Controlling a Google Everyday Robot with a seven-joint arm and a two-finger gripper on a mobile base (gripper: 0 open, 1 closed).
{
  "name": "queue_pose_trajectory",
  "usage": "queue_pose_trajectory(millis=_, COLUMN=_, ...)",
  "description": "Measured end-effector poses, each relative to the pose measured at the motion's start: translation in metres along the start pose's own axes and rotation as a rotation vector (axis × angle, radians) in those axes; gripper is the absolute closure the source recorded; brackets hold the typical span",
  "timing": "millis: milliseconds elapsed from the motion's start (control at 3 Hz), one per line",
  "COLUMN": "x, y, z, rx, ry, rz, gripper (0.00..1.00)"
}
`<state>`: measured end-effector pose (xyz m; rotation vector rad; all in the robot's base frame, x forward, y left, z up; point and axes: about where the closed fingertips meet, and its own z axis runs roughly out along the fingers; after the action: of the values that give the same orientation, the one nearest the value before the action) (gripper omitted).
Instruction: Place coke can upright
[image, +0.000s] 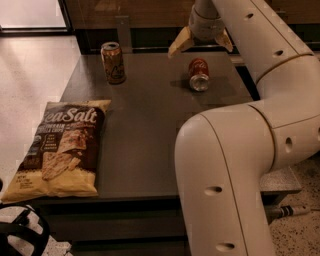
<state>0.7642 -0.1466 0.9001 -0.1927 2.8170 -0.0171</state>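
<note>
The red coke can (198, 74) lies on its side on the dark table (150, 125), near the far right, with its silver end facing the camera. My gripper (200, 42) hangs above and just behind the can, its two tan fingers (180, 42) spread wide apart with nothing between them. It does not touch the can.
A tan-brown can (113, 62) stands upright at the far left of the table. A sea-salt chip bag (61, 149) lies flat at the near left edge. My white arm (235, 160) fills the right foreground. A dark wall runs behind the table.
</note>
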Motion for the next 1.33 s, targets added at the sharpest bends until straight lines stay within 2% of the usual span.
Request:
queue_pose_trajectory(millis=667, x=0.005, y=-0.012, z=0.009, rx=-0.018, ry=0.012, rz=0.025, gripper=0.0)
queue_pose_trajectory(millis=1333, x=0.008, y=-0.007, z=0.021, rx=-0.018, ry=0.044, rz=0.0, gripper=0.0)
